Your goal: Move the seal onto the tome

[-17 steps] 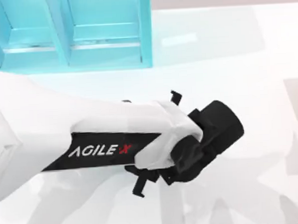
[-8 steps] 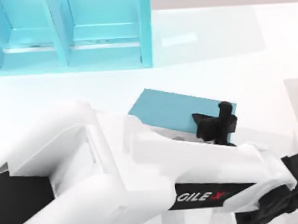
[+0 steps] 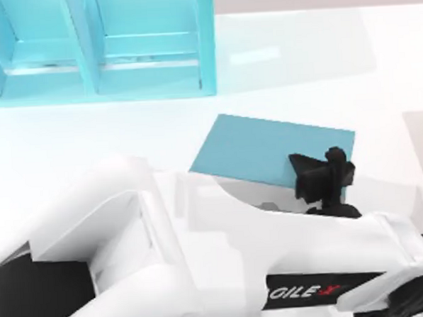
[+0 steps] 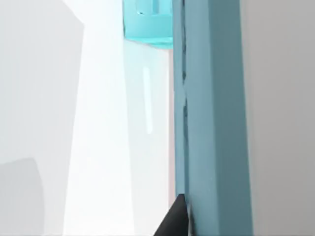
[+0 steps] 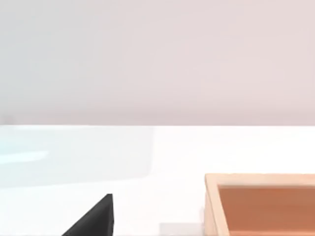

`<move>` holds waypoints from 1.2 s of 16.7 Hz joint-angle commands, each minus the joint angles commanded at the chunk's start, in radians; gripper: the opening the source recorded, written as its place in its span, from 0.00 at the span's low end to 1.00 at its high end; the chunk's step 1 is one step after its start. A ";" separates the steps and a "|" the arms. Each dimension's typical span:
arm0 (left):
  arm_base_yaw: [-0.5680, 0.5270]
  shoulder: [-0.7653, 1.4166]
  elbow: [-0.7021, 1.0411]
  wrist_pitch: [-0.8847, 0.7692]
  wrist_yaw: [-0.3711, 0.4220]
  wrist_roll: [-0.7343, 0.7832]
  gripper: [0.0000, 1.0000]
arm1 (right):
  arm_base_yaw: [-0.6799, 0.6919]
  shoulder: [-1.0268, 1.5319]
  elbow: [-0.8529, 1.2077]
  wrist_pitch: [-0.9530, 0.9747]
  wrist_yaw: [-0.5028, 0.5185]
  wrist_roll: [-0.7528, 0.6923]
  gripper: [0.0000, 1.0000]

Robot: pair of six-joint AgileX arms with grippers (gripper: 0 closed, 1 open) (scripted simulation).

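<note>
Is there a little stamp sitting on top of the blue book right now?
No. From above, the book's visible teal cover is bare, with the left gripper over its right edge.

The top view looked straight down on the table (image 3: pixel 299 69), the left arm (image 3: pixel 202 258) close beneath it. The left wrist view sat hard against the book (image 4: pixel 211 123), facing the shelf (image 4: pixel 147 19), which both shared. The right wrist view looked low across the table.

Teal tome (image 3: pixel 268 152) held by the left gripper, mid-table, near side hidden
</note>
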 joint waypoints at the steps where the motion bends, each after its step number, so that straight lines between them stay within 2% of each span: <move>1: 0.000 0.000 0.000 0.000 0.000 0.000 0.00 | 0.000 0.000 0.000 0.000 0.000 0.000 1.00; 10: -0.012 0.010 0.021 -0.060 -0.001 -0.050 0.00 | 0.000 0.000 0.000 0.000 0.000 0.000 1.00; 20: -0.006 0.059 -0.028 0.044 0.004 -0.042 0.00 | 0.000 0.000 0.000 0.000 0.000 0.000 1.00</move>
